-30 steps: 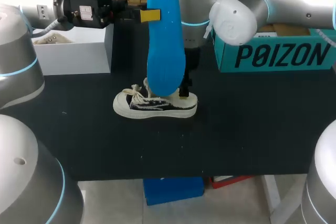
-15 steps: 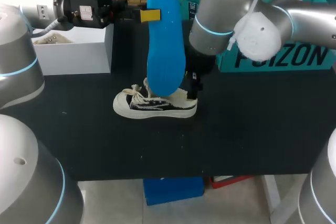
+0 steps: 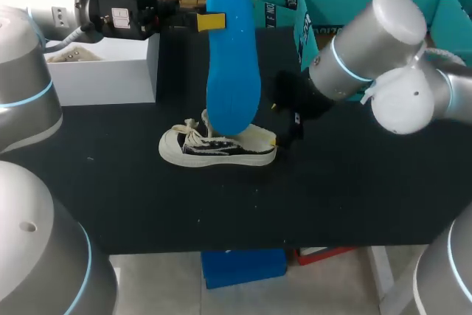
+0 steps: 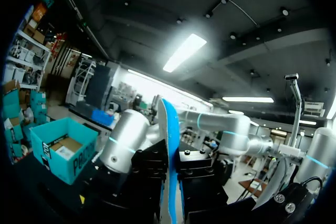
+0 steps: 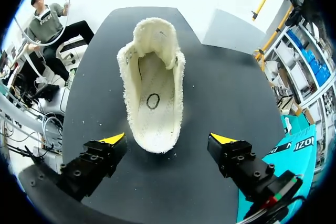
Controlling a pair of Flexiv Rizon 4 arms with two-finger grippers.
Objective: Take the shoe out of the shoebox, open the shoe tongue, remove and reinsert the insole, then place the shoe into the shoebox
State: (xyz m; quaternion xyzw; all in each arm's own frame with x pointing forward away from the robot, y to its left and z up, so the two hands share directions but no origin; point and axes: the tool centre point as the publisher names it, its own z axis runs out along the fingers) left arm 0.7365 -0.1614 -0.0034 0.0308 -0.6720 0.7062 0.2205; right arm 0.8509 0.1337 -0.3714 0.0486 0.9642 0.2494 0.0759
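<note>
A cream and black sneaker (image 3: pixel 217 145) lies on the black table (image 3: pixel 354 197), toe to the left. My left gripper (image 3: pixel 210 21) is shut on the top end of a blue insole (image 3: pixel 231 71), which hangs upright with its lower end at the shoe's opening. In the left wrist view the insole (image 4: pixel 170 166) shows edge-on, clamped between the black fingers of that gripper (image 4: pixel 170 187). My right gripper (image 3: pixel 282 125) is open just right of the heel. In the right wrist view the gripper (image 5: pixel 169 139) stands wide apart around the heel of the sneaker (image 5: pixel 153 93) without touching; the shoe's inside is bare.
Teal shoeboxes (image 3: pixel 369 5) stand at the back right, close behind my right arm; one teal box (image 5: pixel 294 150) shows beside the right gripper. A white box (image 3: pixel 103 71) sits at the back left. A teal box (image 4: pixel 63 148) also shows in the left wrist view.
My right arm has swung down and to the right, its gripper drawing back from over the heel to beside it. The left arm and insole have not moved.
</note>
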